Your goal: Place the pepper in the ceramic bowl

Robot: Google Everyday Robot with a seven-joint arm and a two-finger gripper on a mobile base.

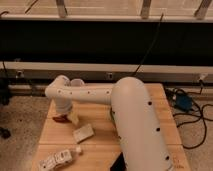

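Note:
The red pepper lies at the left edge of the wooden table, only partly showing. My gripper hangs down from the white wrist right beside the pepper, on its right, low over the table. The green ceramic bowl is almost wholly hidden behind my thick white arm; only a thin green sliver shows at the arm's left side.
A tan packet lies in front of the gripper. A white bottle lies on its side at the table's front left. A dark object sits at the front edge. A pale cup stands behind the arm. Cables lie on the floor at right.

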